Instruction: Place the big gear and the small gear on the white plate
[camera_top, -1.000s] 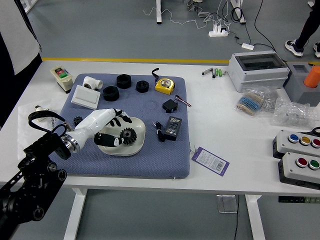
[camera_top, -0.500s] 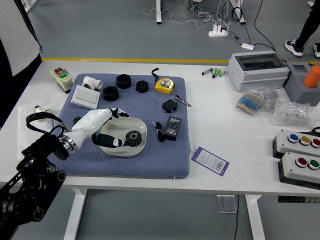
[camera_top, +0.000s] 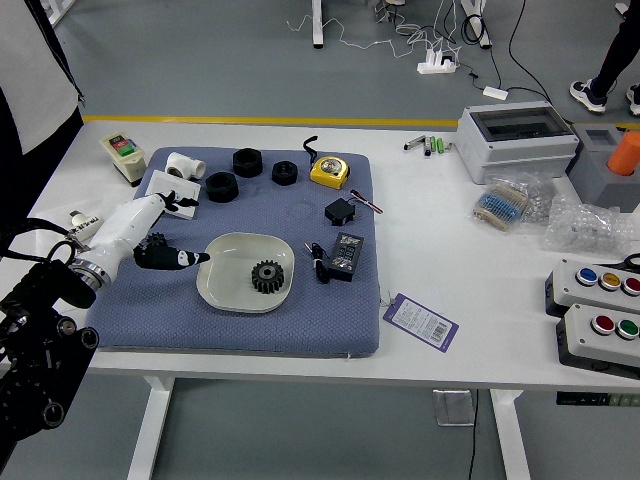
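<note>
Since the earlier frames, the left hand has withdrawn from over the white plate towards 9 o'clock. The plate is displaced slightly towards 3 o'clock from its first position. The big gear is on the plate, lying flat in the sector around 3 o'clock.

Hand state: wide, with the fingers parted; no grasped part is visible. The lower fingertip is at the plate's rim, near 9 o'clock; contact cannot be confirmed. The upper fingertips overlap the near edge of the white box, located at 10 o'clock from the plate.

The small gear is off the plate, between 9 and 10 o'clock from it, on the blue mat side and partly covered by the hand. Whether the hand touches it cannot be determined.

Adjacent items on the mat: three black rings between 11 and 1 o'clock from the plate; yellow tape measure at 1 o'clock; black rectangular unit at 3 o'clock. Two button boxes are at the table's 4 o'clock. Beyond the table, at 2 o'clock, a person's leg is visible.
</note>
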